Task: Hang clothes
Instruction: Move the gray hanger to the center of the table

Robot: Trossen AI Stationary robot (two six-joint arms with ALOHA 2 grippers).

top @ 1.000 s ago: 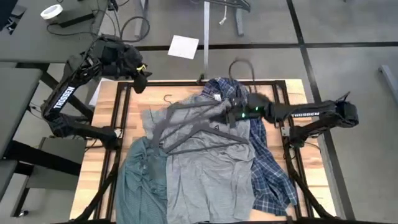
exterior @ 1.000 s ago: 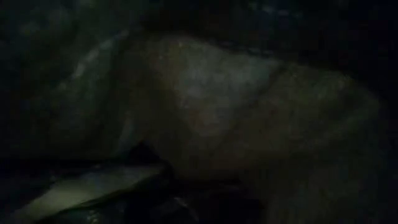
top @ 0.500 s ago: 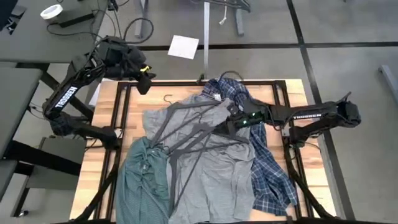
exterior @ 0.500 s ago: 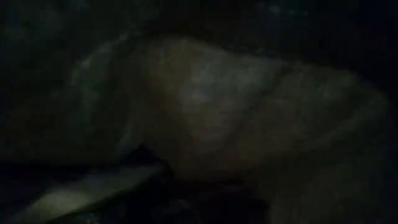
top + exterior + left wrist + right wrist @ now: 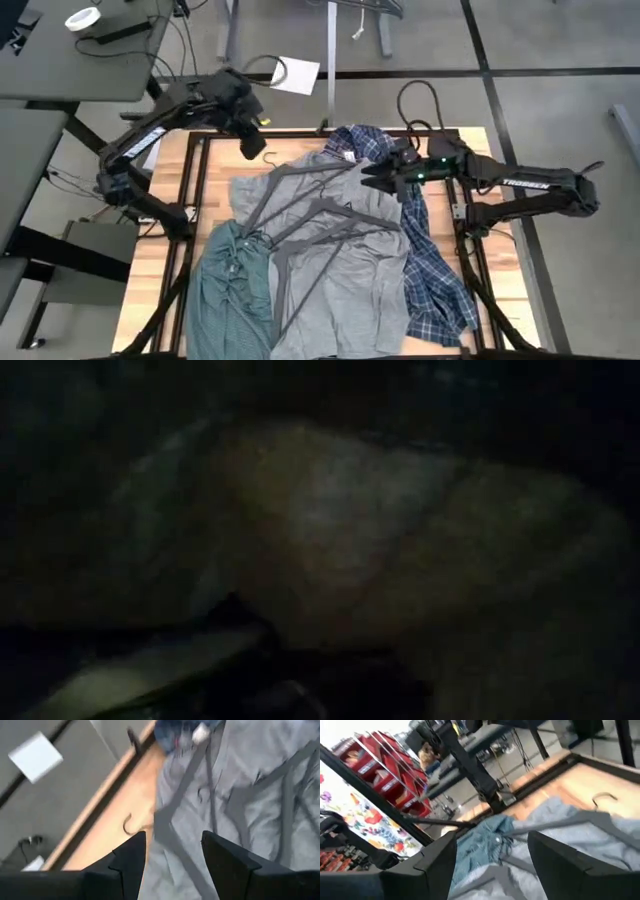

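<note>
Grey tee (image 5: 335,265) lies flat mid-worktop (image 5: 160,250), collar toward the far edge, hangers (image 5: 310,215) strewn over its chest. Plaid shirt (image 5: 425,260) sits on its right, green shirt (image 5: 230,290) on its left. Right gripper (image 5: 372,178) is nearest, over the tee's collar where the plaid collar begins; jaws spread, holding nothing. Left gripper (image 5: 254,148) hovers over the far-left corner by a hanger hook (image 5: 129,825), jaws apart, empty. My read: the collar is the right arm's pick, hangers running diagonally from it.

A robotics lab or workshop, by the look of it: concrete floor (image 5: 560,40) with trailing cables (image 5: 225,45), grey workbenches (image 5: 85,45), red parts bins (image 5: 375,775) on racks beyond the tabletop (image 5: 170,250).
</note>
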